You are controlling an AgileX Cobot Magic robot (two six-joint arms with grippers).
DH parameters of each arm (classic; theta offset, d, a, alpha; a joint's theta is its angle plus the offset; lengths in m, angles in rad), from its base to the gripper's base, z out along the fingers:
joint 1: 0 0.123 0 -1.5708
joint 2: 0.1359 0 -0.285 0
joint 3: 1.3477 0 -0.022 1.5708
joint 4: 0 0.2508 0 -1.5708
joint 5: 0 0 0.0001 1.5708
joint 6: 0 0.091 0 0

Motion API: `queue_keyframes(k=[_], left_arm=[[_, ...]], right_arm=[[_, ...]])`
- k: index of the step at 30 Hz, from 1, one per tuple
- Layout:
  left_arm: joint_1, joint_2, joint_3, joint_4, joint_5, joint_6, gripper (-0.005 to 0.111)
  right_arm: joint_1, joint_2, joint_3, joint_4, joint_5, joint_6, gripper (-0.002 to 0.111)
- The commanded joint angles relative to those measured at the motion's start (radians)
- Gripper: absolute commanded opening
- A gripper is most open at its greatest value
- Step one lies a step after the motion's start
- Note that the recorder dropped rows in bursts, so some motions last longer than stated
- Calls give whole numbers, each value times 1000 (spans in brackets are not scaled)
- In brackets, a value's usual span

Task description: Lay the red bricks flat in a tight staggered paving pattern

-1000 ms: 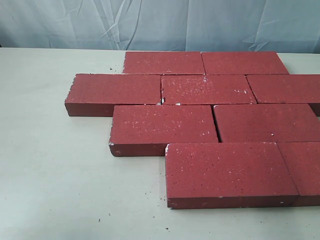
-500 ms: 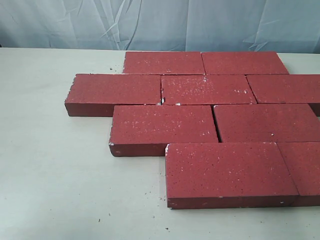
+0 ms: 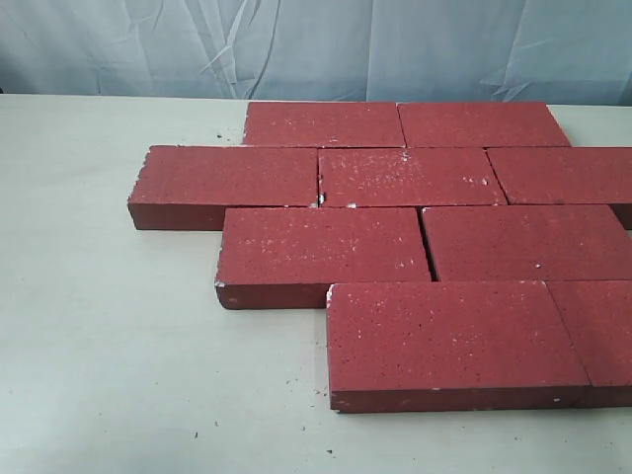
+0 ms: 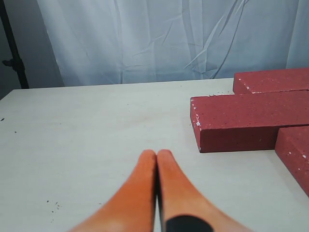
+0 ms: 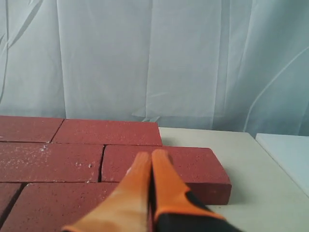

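Several red bricks (image 3: 415, 232) lie flat on the table in four staggered rows, edges close together; a narrow gap shows between two bricks in the third row (image 3: 426, 243). Neither arm appears in the exterior view. My left gripper (image 4: 157, 155) is shut and empty, hovering over bare table beside the end of one brick (image 4: 241, 121). My right gripper (image 5: 151, 157) is shut and empty above the bricks, its tips over the end brick (image 5: 193, 164) of a row.
The pale table (image 3: 109, 336) carries small dark crumbs near the front (image 3: 286, 380). A light blue curtain (image 3: 296, 44) hangs behind. A white surface (image 5: 289, 150) sits beyond the table's edge in the right wrist view.
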State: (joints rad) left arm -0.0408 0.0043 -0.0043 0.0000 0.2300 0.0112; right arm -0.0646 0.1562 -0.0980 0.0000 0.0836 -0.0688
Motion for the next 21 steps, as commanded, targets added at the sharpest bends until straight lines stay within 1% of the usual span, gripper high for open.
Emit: queue_keyframes(k=[1,5,12,21], left_arm=[[3,-4,4,0,3,0,0],[3,-4,4,0,3,0,0],[3,-4,4,0,3,0,0],[3,-4,4,0,3,0,0]], right_arm=[[-5,-62,74,17,-19,7,-1],[-5,-109,98,28,-19,19,-1],[-5,-156,98,38,43,21,-1],[-5,-156,98,30,173,21,-1]])
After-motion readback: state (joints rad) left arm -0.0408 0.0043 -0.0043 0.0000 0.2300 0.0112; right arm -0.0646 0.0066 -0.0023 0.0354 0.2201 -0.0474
